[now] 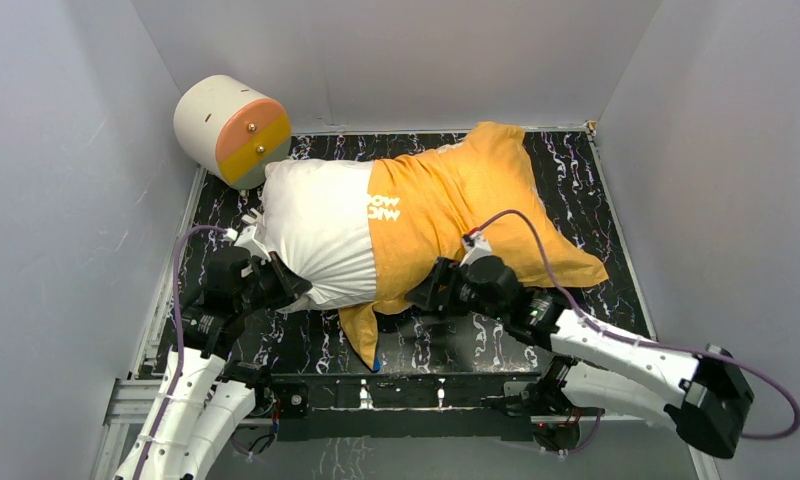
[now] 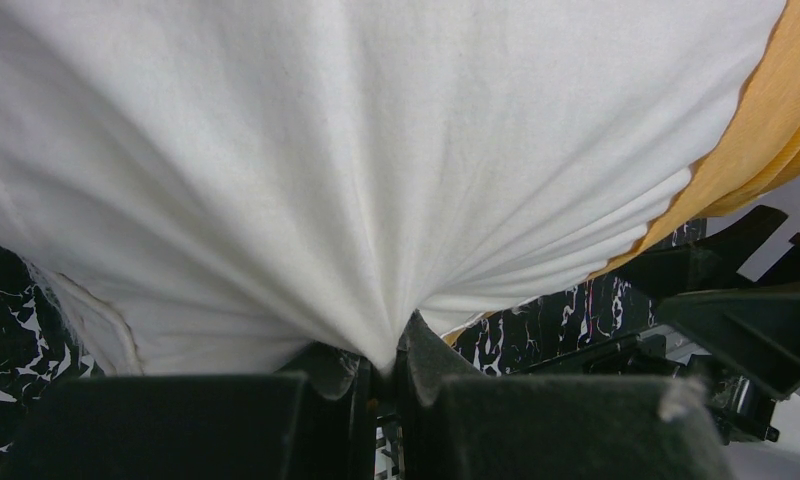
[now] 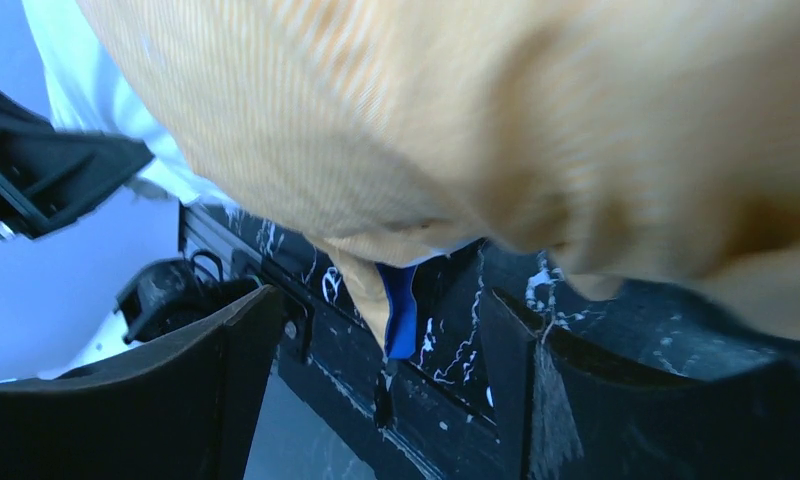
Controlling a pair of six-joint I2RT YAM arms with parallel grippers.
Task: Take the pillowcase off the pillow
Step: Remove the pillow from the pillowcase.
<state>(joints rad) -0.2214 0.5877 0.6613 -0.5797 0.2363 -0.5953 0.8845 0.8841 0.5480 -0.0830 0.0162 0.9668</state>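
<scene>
The white pillow (image 1: 316,225) lies across the black marbled table, its left half bare. The orange-yellow pillowcase (image 1: 466,200) covers its right half, white lettering at the edge. My left gripper (image 1: 286,285) is shut on a pinch of the pillow's white fabric (image 2: 356,150) at its near left corner, with the cloth fanning out from my left gripper (image 2: 391,360). My right gripper (image 1: 426,290) stands open under the pillowcase's near edge. In the right wrist view a loose orange corner with a blue inner face (image 3: 401,310) hangs between the fingers of my right gripper (image 3: 381,300), touching neither.
A cream cylinder with an orange-yellow end (image 1: 231,128) leans in the back left corner, touching the pillow's far left end. White walls close in the table (image 1: 576,180) on three sides. A metal rail (image 1: 396,385) runs along the near edge.
</scene>
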